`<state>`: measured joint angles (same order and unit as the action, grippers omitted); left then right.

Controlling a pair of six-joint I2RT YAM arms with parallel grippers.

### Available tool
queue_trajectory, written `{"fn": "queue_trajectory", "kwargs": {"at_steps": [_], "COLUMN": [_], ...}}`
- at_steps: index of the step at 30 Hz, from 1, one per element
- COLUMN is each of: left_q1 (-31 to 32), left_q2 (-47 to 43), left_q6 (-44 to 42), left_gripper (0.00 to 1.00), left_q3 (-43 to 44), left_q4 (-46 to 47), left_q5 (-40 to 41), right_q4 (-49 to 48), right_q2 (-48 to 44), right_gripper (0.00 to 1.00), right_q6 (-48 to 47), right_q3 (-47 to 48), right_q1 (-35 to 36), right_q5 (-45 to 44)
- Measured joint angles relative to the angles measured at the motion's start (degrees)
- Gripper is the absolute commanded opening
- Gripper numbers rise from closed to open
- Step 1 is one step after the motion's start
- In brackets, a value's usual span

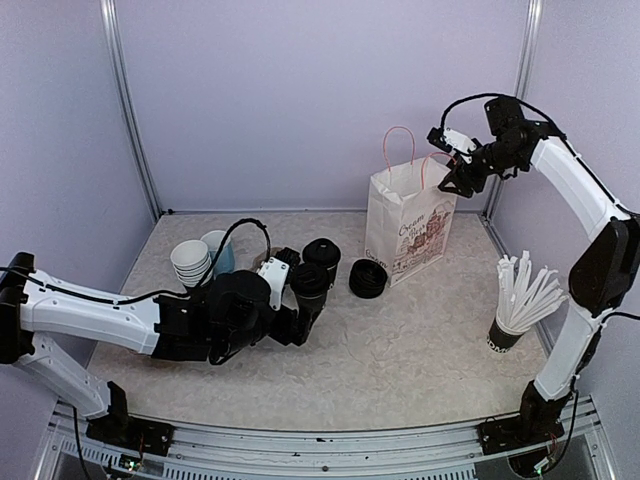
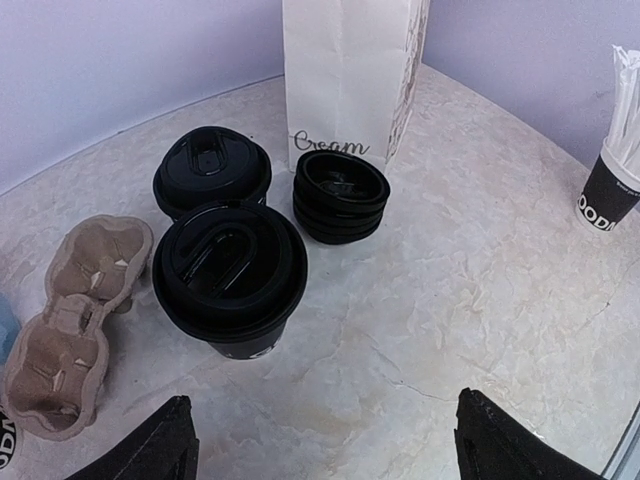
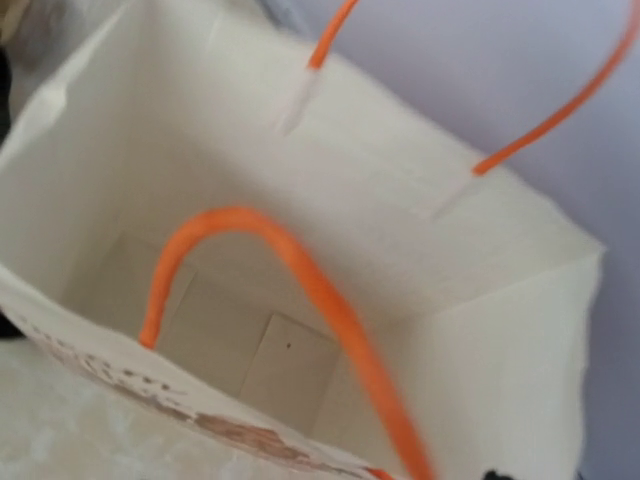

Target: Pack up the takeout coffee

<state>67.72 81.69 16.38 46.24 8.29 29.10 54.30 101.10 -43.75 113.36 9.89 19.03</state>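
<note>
Two takeout coffee cups, black with black lids, stand side by side left of the bag: the nearer one [image 2: 230, 272] [image 1: 310, 284] and the farther one [image 2: 212, 170] [image 1: 322, 254]. My left gripper [image 2: 325, 455] [image 1: 300, 312] is well above the table just short of the nearer cup. Its jaws are open wide with only bare table between them. A white paper bag [image 1: 405, 228] [image 3: 300, 200] with orange handles [image 3: 330, 300] stands open and empty. My right gripper [image 1: 447, 172] hovers at the bag's top by a handle; its fingers do not show clearly.
A stack of black lids [image 2: 342, 192] [image 1: 368, 278] lies in front of the bag. A brown cardboard cup carrier [image 2: 70, 320] sits at the left. A stack of lidless cups [image 1: 190, 263] and a blue mug [image 1: 218, 250] stand behind my left arm. A cup of straws [image 1: 515, 315] is at the right.
</note>
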Motion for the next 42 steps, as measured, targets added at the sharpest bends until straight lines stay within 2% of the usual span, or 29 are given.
{"fn": "queue_trajectory", "kwargs": {"at_steps": [5, 10, 17, 25, 32, 37, 42], "left_q1": [0.04, 0.11, 0.11, 0.11, 0.11, -0.35, -1.92], "left_q2": [0.48, 2.25, 3.50, 3.50, 3.45, 2.62, -0.09], "left_q6": [0.00, 0.02, 0.00, -0.22, -0.44, -0.37, 0.11], "left_gripper": [0.87, 0.87, 0.87, 0.87, 0.87, 0.87, 0.87], "left_q3": [0.00, 0.00, 0.00, 0.00, 0.00, -0.02, -0.39], "left_q4": [-0.02, 0.28, 0.48, 1.36, 1.44, 1.40, 0.81], "left_q5": [0.28, 0.24, 0.11, 0.09, 0.20, 0.48, 1.22], "right_q4": [1.86, 3.34, 5.16, 5.62, 5.55, 4.96, 2.78], "right_q2": [3.91, 6.84, 7.87, 7.61, 4.26, -1.77, -10.23], "right_gripper": [0.68, 0.56, 0.10, 0.00, 0.00, 0.00, 0.00], "right_q6": [-4.28, -7.89, -10.91, -10.99, -10.67, -10.03, -9.44], "right_q3": [1.84, 3.21, 5.25, 5.16, 4.48, 1.57, -3.89], "right_q1": [0.00, 0.00, 0.00, 0.00, 0.02, 1.09, 6.49], "right_q5": [0.00, -0.15, -2.03, -3.74, -3.85, -3.15, -2.93]}}
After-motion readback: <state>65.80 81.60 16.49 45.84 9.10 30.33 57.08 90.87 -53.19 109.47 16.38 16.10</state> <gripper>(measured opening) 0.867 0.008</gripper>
